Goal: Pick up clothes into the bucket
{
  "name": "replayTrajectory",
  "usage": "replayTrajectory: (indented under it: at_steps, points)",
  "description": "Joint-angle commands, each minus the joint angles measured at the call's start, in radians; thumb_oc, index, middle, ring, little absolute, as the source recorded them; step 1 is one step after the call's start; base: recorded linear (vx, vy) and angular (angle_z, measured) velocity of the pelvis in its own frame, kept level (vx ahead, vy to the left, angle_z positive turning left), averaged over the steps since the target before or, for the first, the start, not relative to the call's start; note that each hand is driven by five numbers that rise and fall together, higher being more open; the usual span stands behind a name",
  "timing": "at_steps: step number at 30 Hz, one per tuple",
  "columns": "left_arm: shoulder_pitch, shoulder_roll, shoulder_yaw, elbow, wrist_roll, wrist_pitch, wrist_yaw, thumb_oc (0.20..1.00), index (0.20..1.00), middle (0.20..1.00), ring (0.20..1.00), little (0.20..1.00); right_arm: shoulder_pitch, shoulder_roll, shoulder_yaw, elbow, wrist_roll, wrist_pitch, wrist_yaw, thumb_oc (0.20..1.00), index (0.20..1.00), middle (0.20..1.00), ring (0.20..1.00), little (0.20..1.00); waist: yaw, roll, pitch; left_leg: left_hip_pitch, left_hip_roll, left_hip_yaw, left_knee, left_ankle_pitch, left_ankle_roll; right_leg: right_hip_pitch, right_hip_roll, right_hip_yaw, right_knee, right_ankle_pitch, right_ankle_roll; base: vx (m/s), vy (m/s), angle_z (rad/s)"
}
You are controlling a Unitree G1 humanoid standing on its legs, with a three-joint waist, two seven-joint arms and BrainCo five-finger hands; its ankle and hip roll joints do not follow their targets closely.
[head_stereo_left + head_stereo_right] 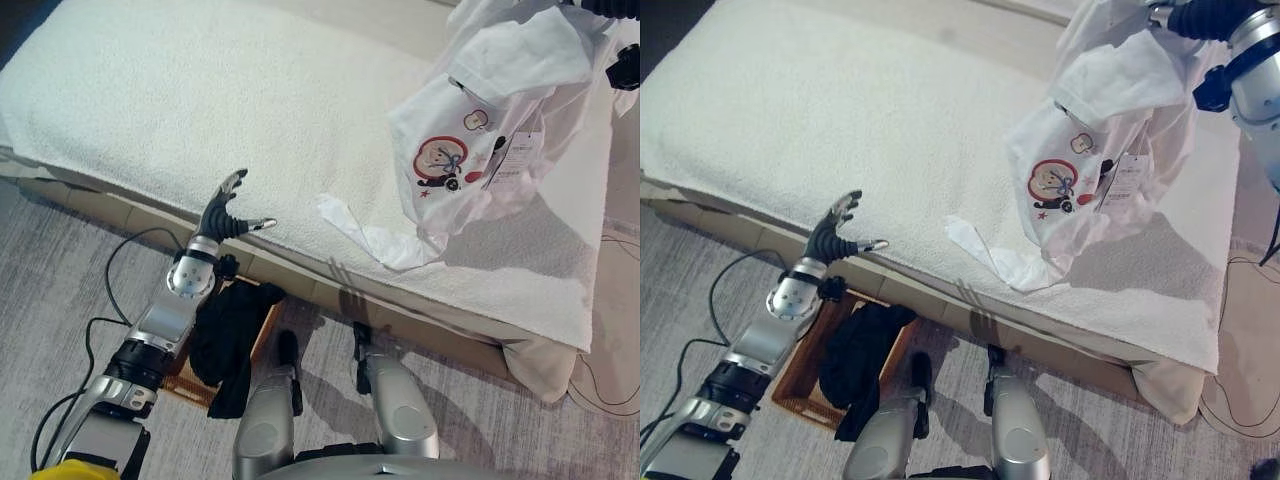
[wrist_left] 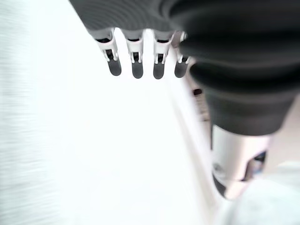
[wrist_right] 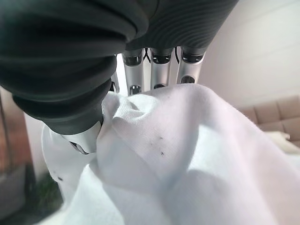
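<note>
White shirt (image 1: pixel 1110 150) with a printed figure and a hang tag hangs lifted above the bed (image 1: pixel 840 130), its lower hem trailing on the cover. Right hand (image 3: pixel 154 61) grips it, fingers and thumb pinching a bunched fold, probably to carry it clear of the mattress. Left hand (image 1: pixel 225 215) hovers at the bed edge, fingers spread, holding nothing. Basket (image 1: pixel 805 385) on the floor below holds a dark garment (image 1: pixel 860 355).
</note>
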Motion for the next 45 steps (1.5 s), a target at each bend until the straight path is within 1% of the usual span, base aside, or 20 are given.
replayTrajectory:
  at_steps: [1,5,6,7,10,11,13,15,18,22,23,27,31,32,38,42,45]
  points:
    - [0.071,-0.005,-0.015,-0.063,-0.056,-0.051,-0.015,1.000,1.000,1.000,1.000,1.000,0.015,0.010,-0.060,-0.028,0.079,-0.037,-0.012,0.200,0.200,0.200,0.200,0.200,0.003,-0.029,-0.177,-0.022,0.020,-0.021,0.059,-0.056,-0.051,0.054,-0.029,0.002,0.080,-0.120,0.075,0.06,-0.014,-0.06]
    - [0.039,-0.027,-0.035,-0.066,-0.075,-0.051,-0.020,1.000,1.000,1.000,1.000,1.000,0.056,0.028,-0.084,-0.057,0.130,-0.042,0.014,0.200,0.200,0.200,0.200,0.200,-0.001,-0.032,-0.194,-0.002,0.023,-0.019,0.055,-0.062,-0.051,0.075,-0.028,0.002,0.081,-0.128,0.072,0.07,-0.025,-0.09]
    - [0.002,-0.049,-0.058,-0.070,-0.088,-0.047,-0.021,1.000,1.000,1.000,1.000,1.000,0.106,0.048,-0.108,-0.086,0.185,-0.044,0.041,0.200,0.200,0.200,0.200,0.200,-0.007,-0.032,-0.213,0.017,0.025,-0.021,0.049,-0.066,-0.051,0.093,-0.026,0.002,0.082,-0.136,0.070,0.09,-0.024,-0.03]
    - [-0.026,-0.062,-0.072,-0.071,-0.088,-0.044,-0.020,1.000,1.000,1.000,1.000,1.000,0.121,0.057,-0.107,-0.112,0.213,-0.047,0.057,0.200,0.200,0.200,0.200,0.200,-0.012,-0.031,-0.222,0.024,0.026,-0.020,0.047,-0.067,-0.051,0.101,-0.027,0.002,0.082,-0.139,0.069,0.11,-0.028,-0.01]
    - [-0.102,-0.103,-0.126,-0.049,-0.082,-0.036,-0.021,1.000,1.000,1.000,1.000,1.000,0.163,0.079,-0.109,-0.190,0.286,-0.046,0.104,0.200,0.200,0.200,0.200,0.200,-0.022,-0.031,-0.244,0.047,0.028,-0.016,0.035,-0.070,-0.052,0.125,-0.026,-0.001,0.073,-0.144,0.069,0.06,-0.016,0.03]
    - [-0.102,-0.103,-0.126,-0.049,-0.082,-0.036,-0.021,1.000,1.000,1.000,1.000,1.000,0.163,0.079,-0.109,-0.190,0.286,-0.046,0.104,0.200,0.200,0.200,0.200,0.200,-0.022,-0.031,-0.244,0.047,0.028,-0.016,0.035,-0.070,-0.052,0.125,-0.026,-0.001,0.073,-0.144,0.069,0.06,-0.020,0.00]
    - [-0.190,-0.144,-0.192,-0.019,-0.086,-0.028,-0.028,1.000,1.000,1.000,1.000,1.000,0.186,0.117,-0.092,-0.270,0.354,-0.049,0.147,0.200,0.200,0.200,0.200,0.200,-0.033,-0.031,-0.268,0.066,0.032,-0.008,0.023,-0.070,-0.053,0.147,-0.026,-0.002,0.055,-0.143,0.070,0.08,-0.022,-0.02]
    - [-0.242,-0.176,-0.229,0.016,-0.101,-0.024,-0.030,1.000,1.000,1.000,1.000,1.000,0.188,0.139,-0.076,-0.306,0.369,-0.043,0.162,0.200,0.200,0.200,0.200,0.200,-0.038,-0.031,-0.280,0.080,0.033,-0.007,0.012,-0.070,-0.053,0.159,-0.025,-0.002,0.045,-0.143,0.071,0.06,-0.014,-0.01]
    - [-0.305,-0.224,-0.286,0.062,-0.161,-0.018,-0.036,1.000,1.000,1.000,1.000,1.000,0.169,0.171,-0.034,-0.343,0.378,-0.042,0.181,0.200,0.200,0.200,0.200,0.200,-0.046,-0.028,-0.296,0.095,0.035,-0.004,0.003,-0.069,-0.053,0.175,-0.025,-0.002,0.034,-0.141,0.072,0.04,-0.005,-0.02]
    - [-0.380,-0.277,-0.350,0.121,-0.210,-0.009,-0.037,1.000,1.000,1.000,1.000,1.000,0.131,0.210,0.018,-0.330,0.345,-0.031,0.175,0.200,0.200,0.200,0.200,0.200,-0.053,-0.026,-0.310,0.109,0.036,-0.001,-0.006,-0.068,-0.052,0.193,-0.024,-0.004,0.027,-0.141,0.072,0.01,-0.003,-0.02]
    - [-0.381,-0.278,-0.349,0.122,-0.211,-0.010,-0.037,1.000,1.000,1.000,1.000,1.000,0.128,0.210,0.020,-0.328,0.345,-0.032,0.175,0.200,0.200,0.200,0.200,0.200,-0.053,-0.025,-0.309,0.110,0.036,-0.001,-0.006,-0.068,-0.052,0.193,-0.024,-0.004,0.027,-0.141,0.072,0.00,0.000,0.00]
    - [-0.419,-0.292,-0.394,0.147,-0.208,-0.006,-0.035,1.000,1.000,1.000,1.000,1.000,0.043,0.263,0.091,-0.191,0.266,-0.010,0.146,0.200,0.200,0.200,0.200,0.200,-0.048,-0.026,-0.317,0.119,0.037,-0.003,-0.013,-0.067,-0.052,0.204,-0.025,-0.011,0.017,-0.138,0.072,0.00,0.000,0.00]
    - [-0.407,-0.294,-0.415,0.143,-0.198,0.000,-0.041,1.000,1.000,1.000,1.000,1.000,-0.008,0.310,0.117,-0.044,0.199,0.011,0.117,0.200,0.200,0.200,0.200,0.200,-0.033,-0.033,-0.318,0.117,0.035,-0.011,-0.016,-0.063,-0.052,0.214,-0.025,-0.019,0.007,-0.135,0.071,-0.01,-0.002,0.02]
    - [-0.402,-0.299,-0.422,0.145,-0.192,0.003,-0.042,1.000,1.000,1.000,1.000,1.000,-0.017,0.325,0.115,0.007,0.190,0.019,0.108,0.200,0.200,0.200,0.200,0.200,-0.027,-0.035,-0.317,0.115,0.035,-0.016,-0.015,-0.062,-0.052,0.216,-0.025,-0.022,0.006,-0.135,0.070,-0.02,-0.005,0.04]
    - [-0.393,-0.310,-0.424,0.167,-0.149,0.013,-0.035,1.000,1.000,1.000,1.000,1.000,-0.022,0.378,0.087,0.104,0.158,0.033,0.079,0.200,0.200,0.200,0.200,0.200,-0.016,-0.040,-0.312,0.112,0.031,-0.032,-0.017,-0.059,-0.050,0.220,-0.028,-0.034,0.008,-0.137,0.069,-0.01,0.000,0.08]
    - [-0.375,-0.310,-0.419,0.167,-0.145,0.016,-0.026,1.000,1.000,1.000,1.000,1.000,-0.041,0.406,0.071,0.177,0.105,0.044,0.040,0.200,0.200,0.200,0.200,0.200,-0.008,-0.040,-0.306,0.108,0.028,-0.038,-0.010,-0.062,-0.047,0.219,-0.031,-0.037,0.012,-0.138,0.069,-0.01,0.007,0.06]
    - [-0.350,-0.308,-0.414,0.152,-0.151,0.017,-0.021,1.000,1.000,1.000,1.000,1.000,-0.058,0.431,0.037,0.241,0.074,0.050,-0.010,0.200,0.200,0.200,0.200,0.200,-0.003,-0.037,-0.301,0.105,0.025,-0.042,-0.008,-0.063,-0.045,0.217,-0.031,-0.039,0.012,-0.138,0.068,0.00,0.004,0.02]
